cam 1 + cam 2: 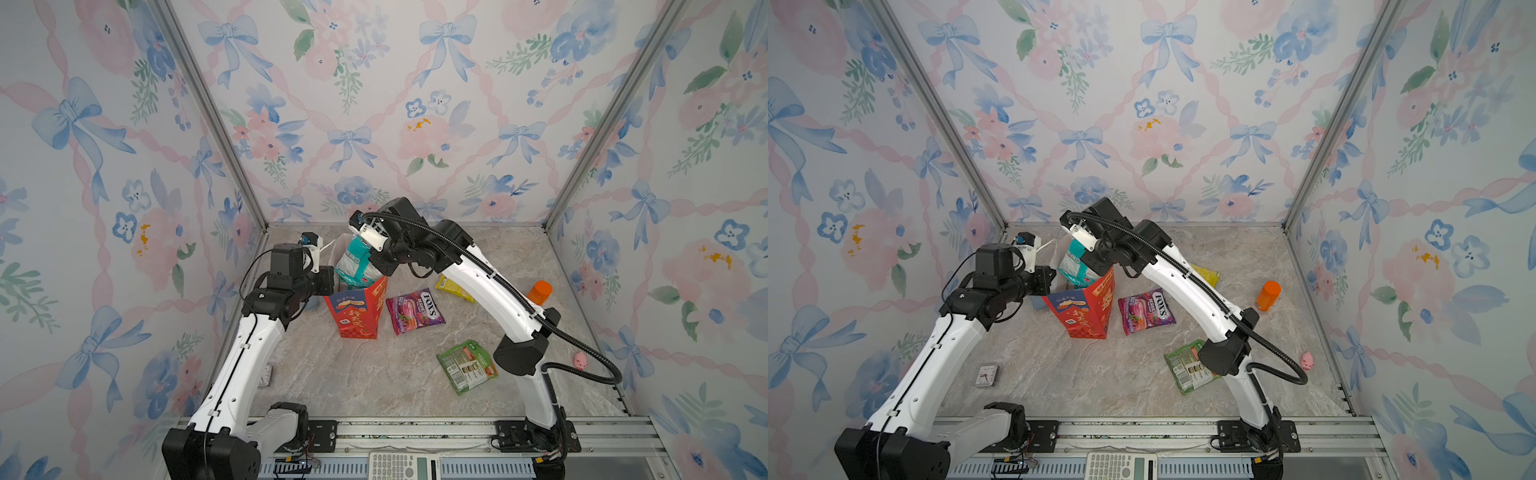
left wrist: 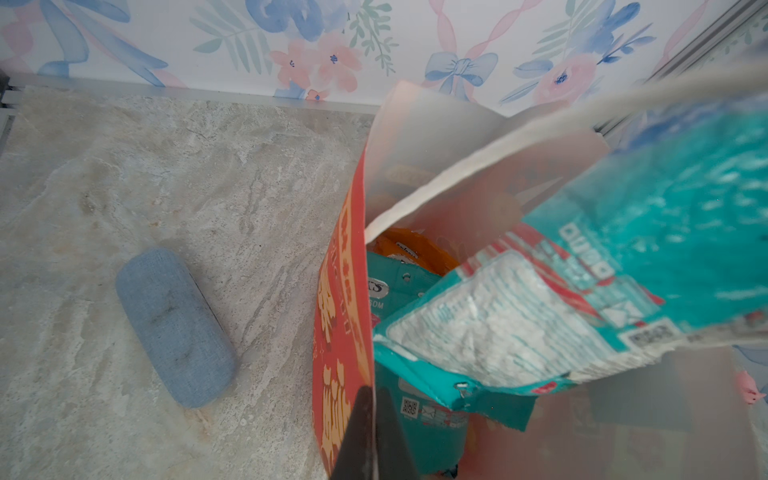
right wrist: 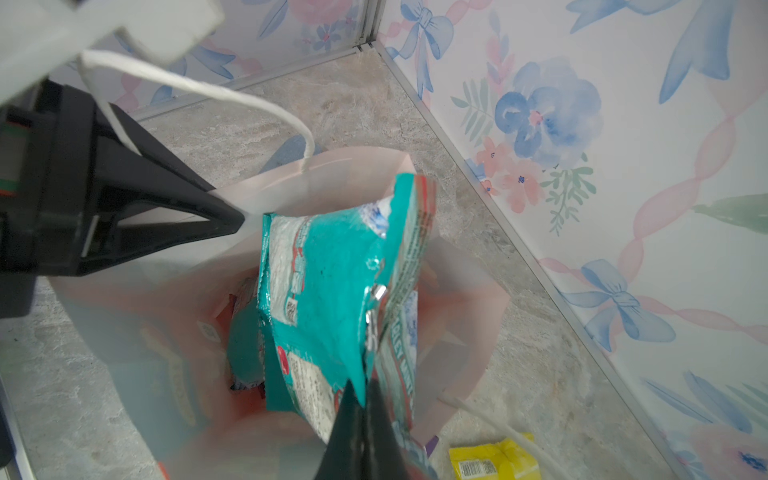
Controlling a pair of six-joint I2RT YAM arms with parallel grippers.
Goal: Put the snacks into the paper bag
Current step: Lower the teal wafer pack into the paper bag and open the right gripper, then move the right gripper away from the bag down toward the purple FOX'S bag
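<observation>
Right wrist view: one bag (image 3: 353, 166) stands upright and open on the surface (image 3: 353, 104); the right gripper (image 3: 365, 386) is pinched tight on a teal packet (image 3: 332, 291), which hangs with its lower end inside the bag's mouth and its upper part above the rim; the left gripper (image 3: 239, 218) is clamped on the bag's rim. In the left wrist view, two more lie deeper in the bag, an orange packet (image 2: 415, 249) and a second teal packet (image 2: 397, 286); whether others lie beneath cannot be told. In both top views three lie on the surface outside: a purple packet (image 1: 415, 311) just beside the bag, a yellow packet (image 1: 453, 289) partly under the right arm, and a green packet (image 1: 467, 365) well apart; also one bottle (image 1: 539, 291), one pig (image 1: 581, 360) and one blue case (image 2: 174, 328).
</observation>
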